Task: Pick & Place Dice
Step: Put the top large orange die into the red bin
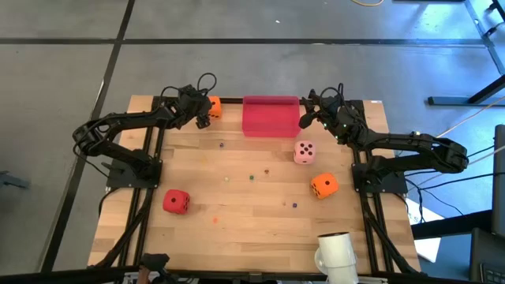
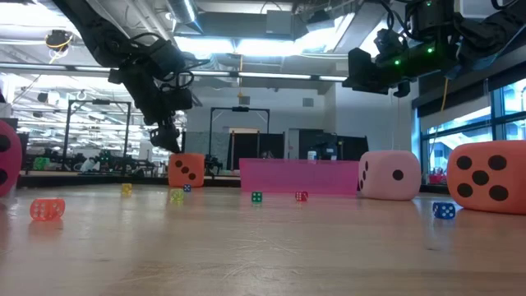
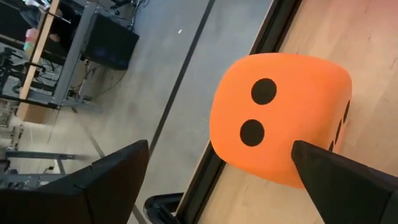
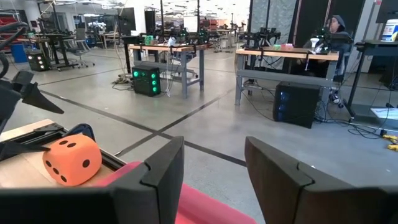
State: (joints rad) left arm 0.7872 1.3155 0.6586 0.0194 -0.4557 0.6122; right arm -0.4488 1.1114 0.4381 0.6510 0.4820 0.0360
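While the left gripper (image 1: 203, 114) hangs with fingers spread wide and empty, the orange die (image 1: 214, 106) sitting on the table just beyond its tips, the step looks like release or approach, so next it must either retreat or close.

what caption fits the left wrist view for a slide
Open left gripper over an orange die at the table edge, two pips facing the camera.
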